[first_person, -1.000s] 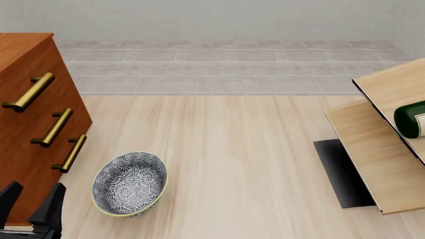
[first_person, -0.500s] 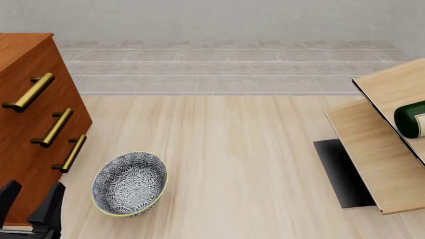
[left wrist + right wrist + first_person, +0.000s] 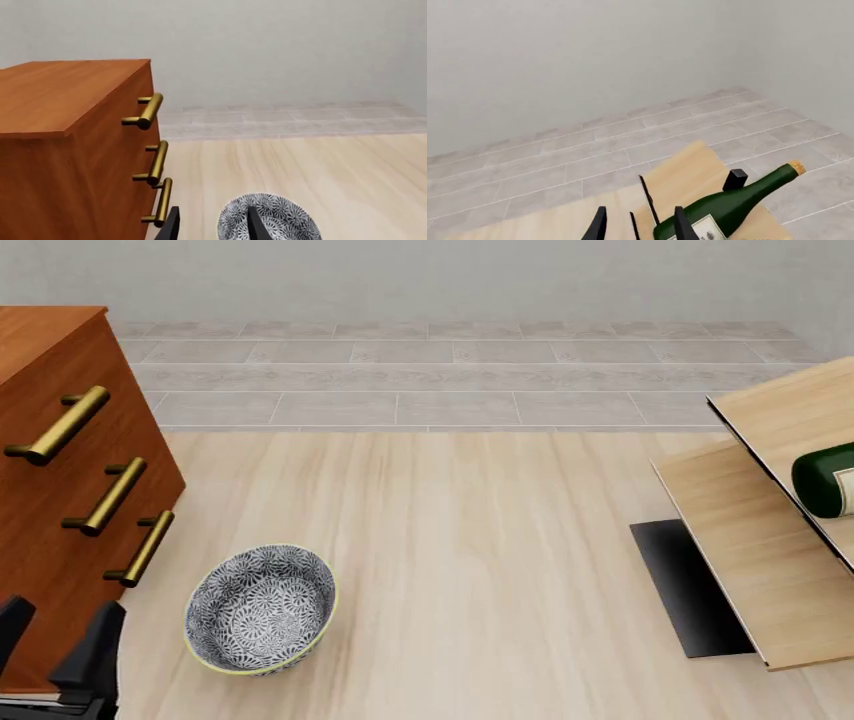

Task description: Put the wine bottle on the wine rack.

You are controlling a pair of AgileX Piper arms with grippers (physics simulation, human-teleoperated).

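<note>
The dark green wine bottle point(image 3: 740, 197) lies tilted on the pale-wood wine rack point(image 3: 684, 180), its cork end pointing up and away from my right gripper point(image 3: 639, 227). That gripper hangs open just behind the bottle's labelled base, touching nothing. In the front view only the bottle's base point(image 3: 825, 480) shows, at the right edge, resting between the slanted panels of the wine rack point(image 3: 747, 530); the right gripper is out of that view. My left gripper point(image 3: 51, 640) is open and empty at the near left, beside the cabinet.
A reddish-brown drawer cabinet point(image 3: 54, 500) with brass handles stands at the left. A patterned blue-and-white bowl point(image 3: 260, 608) sits just right of the left gripper point(image 3: 212, 227). The rack's dark base plate point(image 3: 681, 580) lies on the table.
The left gripper has slipped slightly up and left. The bottle and rack have not moved.
</note>
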